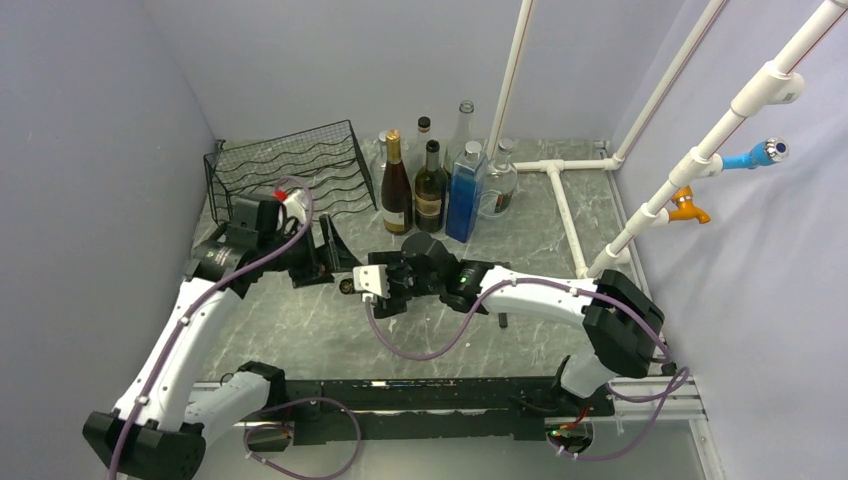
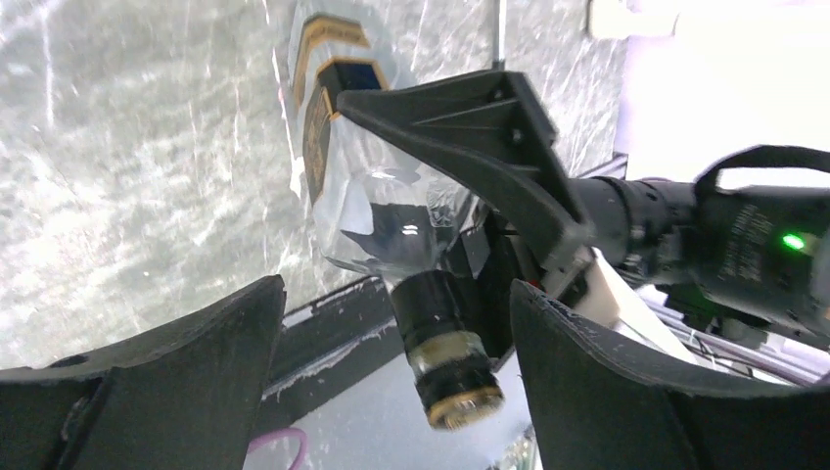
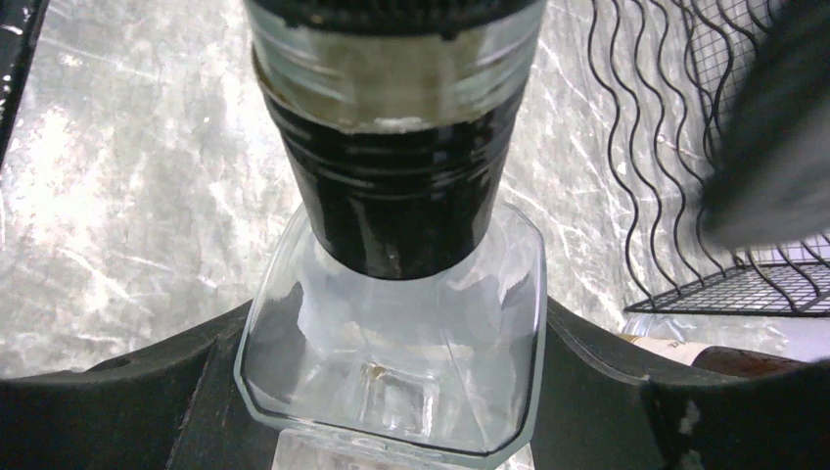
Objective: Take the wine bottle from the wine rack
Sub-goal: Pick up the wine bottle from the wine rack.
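The wine bottle [image 1: 372,282] is clear glass with a square body and a black neck, held tilted, neck up, above the table in front of the black wire wine rack [image 1: 300,165]. My right gripper [image 1: 402,276] is shut on its body; in the right wrist view the bottle [image 3: 391,352] sits between both fingers, with the gripper [image 3: 391,401] around its shoulder. My left gripper [image 1: 330,262] is open. In the left wrist view its fingers [image 2: 396,294] stand on either side of the bottle's neck and cap [image 2: 445,362] without touching. The rack [image 3: 685,147] shows no bottle in it.
Several upright bottles [image 1: 430,185], one of them blue [image 1: 464,195], stand at the back middle just right of the rack. A white pipe frame [image 1: 565,210] runs across the table's right side and up the wall. Grey walls close in left and back.
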`<state>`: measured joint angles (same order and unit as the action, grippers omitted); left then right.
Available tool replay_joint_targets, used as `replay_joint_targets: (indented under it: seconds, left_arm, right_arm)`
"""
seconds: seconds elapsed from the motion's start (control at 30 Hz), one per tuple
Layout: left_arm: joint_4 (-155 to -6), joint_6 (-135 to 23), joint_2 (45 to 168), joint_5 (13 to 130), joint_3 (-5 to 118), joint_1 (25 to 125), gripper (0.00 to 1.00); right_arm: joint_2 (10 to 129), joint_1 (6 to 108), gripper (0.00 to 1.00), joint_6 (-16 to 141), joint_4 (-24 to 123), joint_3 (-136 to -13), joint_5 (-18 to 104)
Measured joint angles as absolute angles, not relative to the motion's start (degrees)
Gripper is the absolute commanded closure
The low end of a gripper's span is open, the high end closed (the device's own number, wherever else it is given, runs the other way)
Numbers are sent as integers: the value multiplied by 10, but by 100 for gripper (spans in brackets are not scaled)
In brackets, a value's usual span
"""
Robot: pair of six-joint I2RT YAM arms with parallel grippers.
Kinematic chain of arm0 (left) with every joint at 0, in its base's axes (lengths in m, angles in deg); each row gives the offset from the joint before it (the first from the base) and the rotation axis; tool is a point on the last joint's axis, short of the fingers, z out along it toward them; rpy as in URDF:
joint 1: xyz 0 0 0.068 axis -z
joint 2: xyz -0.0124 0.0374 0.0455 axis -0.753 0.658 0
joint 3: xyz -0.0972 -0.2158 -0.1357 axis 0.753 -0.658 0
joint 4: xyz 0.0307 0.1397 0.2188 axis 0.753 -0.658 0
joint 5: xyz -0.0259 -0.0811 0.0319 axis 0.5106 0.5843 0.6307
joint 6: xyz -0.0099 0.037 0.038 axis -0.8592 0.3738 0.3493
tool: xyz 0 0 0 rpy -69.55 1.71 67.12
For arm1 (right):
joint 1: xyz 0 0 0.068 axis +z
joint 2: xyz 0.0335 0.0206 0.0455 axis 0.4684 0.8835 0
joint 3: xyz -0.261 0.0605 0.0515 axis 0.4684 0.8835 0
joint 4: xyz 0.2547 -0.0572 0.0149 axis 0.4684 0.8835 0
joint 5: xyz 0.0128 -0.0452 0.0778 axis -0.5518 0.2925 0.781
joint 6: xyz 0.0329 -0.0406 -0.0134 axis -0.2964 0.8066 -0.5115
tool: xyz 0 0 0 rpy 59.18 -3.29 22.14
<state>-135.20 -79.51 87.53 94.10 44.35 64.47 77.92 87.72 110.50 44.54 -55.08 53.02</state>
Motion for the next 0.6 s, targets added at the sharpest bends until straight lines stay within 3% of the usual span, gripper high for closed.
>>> replay_joint_targets:
  seconds: [0.3,0.37,0.6]
  left_arm:
    - [-1322,-804,819,895,500,652,7]
    - [-1316,-804,810,880,500,652,3]
    - [-1204,-805,719,836,407,652,0]
  right_arm:
    - [774,850,100,1102,469,-556,571]
    - [769,839,100,1095,476,-557,588]
    - [750,774,100,1049,509,-557,670]
